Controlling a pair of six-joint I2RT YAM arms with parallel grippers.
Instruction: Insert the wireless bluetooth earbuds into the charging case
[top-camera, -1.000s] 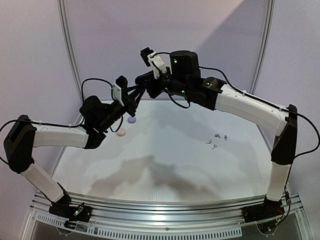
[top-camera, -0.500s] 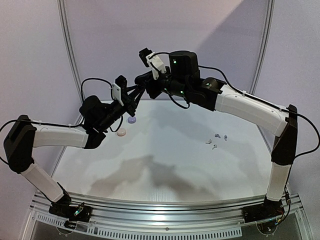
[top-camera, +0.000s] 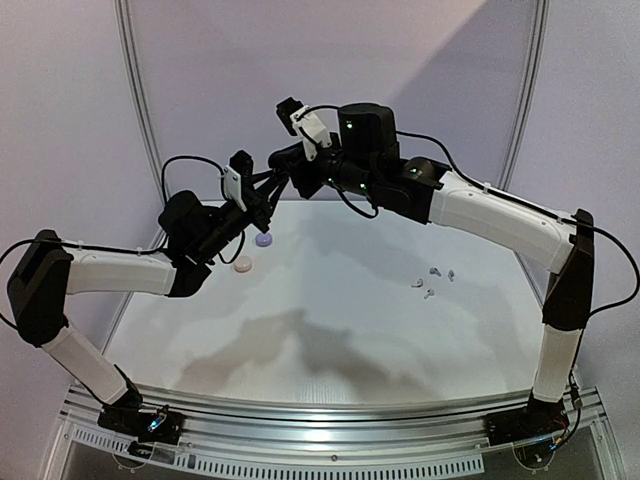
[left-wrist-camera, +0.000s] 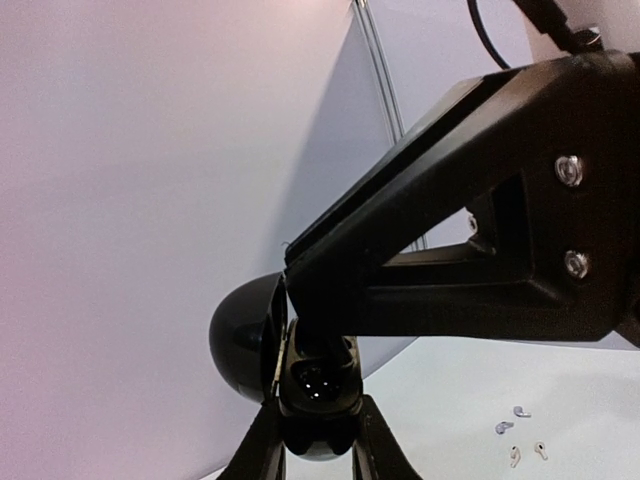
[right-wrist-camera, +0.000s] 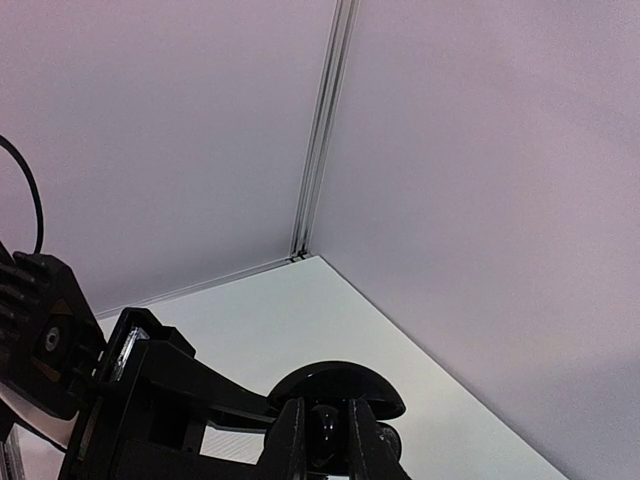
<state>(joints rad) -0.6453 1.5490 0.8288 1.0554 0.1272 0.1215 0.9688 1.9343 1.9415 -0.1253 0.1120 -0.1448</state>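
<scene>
A black charging case (left-wrist-camera: 318, 385) sits upright between the fingers of my left gripper (left-wrist-camera: 318, 432), which is shut on it. Its domed lid (left-wrist-camera: 243, 340) hangs open to the left. My right gripper (right-wrist-camera: 325, 422) reaches in level to the case from the right, shut on a small glossy black earbud (right-wrist-camera: 322, 440) at the case's open mouth. The lid (right-wrist-camera: 338, 383) shows just behind it. In the top view both grippers, left (top-camera: 262, 203) and right (top-camera: 284, 178), meet above the table's far left. Several pale earbuds (top-camera: 432, 281) lie loose at the right, apart from both grippers.
A lavender round case (top-camera: 264, 240) and a whitish round case (top-camera: 243, 265) rest on the table under the left gripper. The loose earbuds (left-wrist-camera: 520, 432) also show in the left wrist view. Walls and a corner post stand close behind.
The right gripper has hardly moved against the case. The left arm and the things on the table have not moved.
</scene>
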